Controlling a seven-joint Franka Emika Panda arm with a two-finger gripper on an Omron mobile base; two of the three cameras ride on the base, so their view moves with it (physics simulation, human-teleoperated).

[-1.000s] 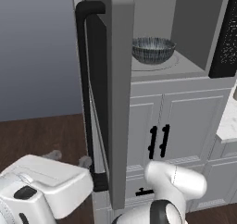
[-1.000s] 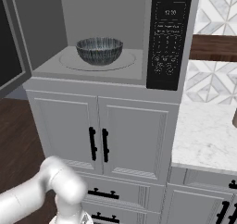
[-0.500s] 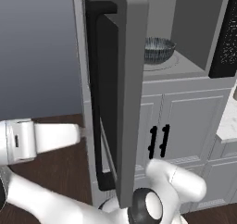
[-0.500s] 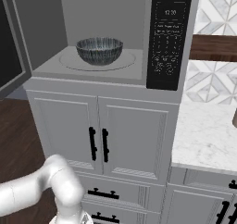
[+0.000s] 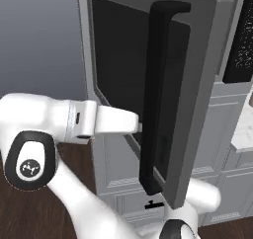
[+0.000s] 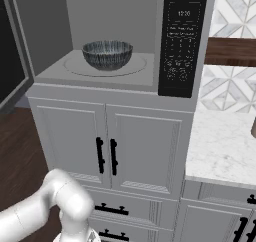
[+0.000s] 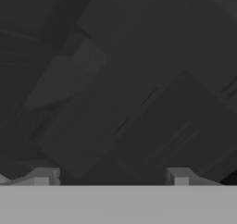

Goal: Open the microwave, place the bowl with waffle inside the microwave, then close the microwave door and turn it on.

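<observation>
The microwave [image 6: 100,11] stands with its cavity showing, and the grey bowl [image 6: 107,54] sits on the round turntable [image 6: 75,67] inside; the waffle is hidden in the bowl. The microwave door [image 5: 197,109] hangs partly swung, its dark glass and long black handle [image 5: 158,95] facing the left base camera. My white forearm [image 5: 108,122] reaches to the door's outer side. In the hand view my gripper [image 7: 111,177] is open, its fingertips [image 7: 44,176] wide apart right up against dark glass, with nothing between them.
The black control panel [image 6: 180,41] lies right of the cavity. White cabinet doors with black handles [image 6: 106,156] stand below, and a marble counter [image 6: 225,146] runs to the right. Dark wood floor [image 5: 29,208] lies to the left.
The door has swung round from edge-on to showing its glass front in the left base view, now covering the bowl there. My arm has moved up in front of the door.
</observation>
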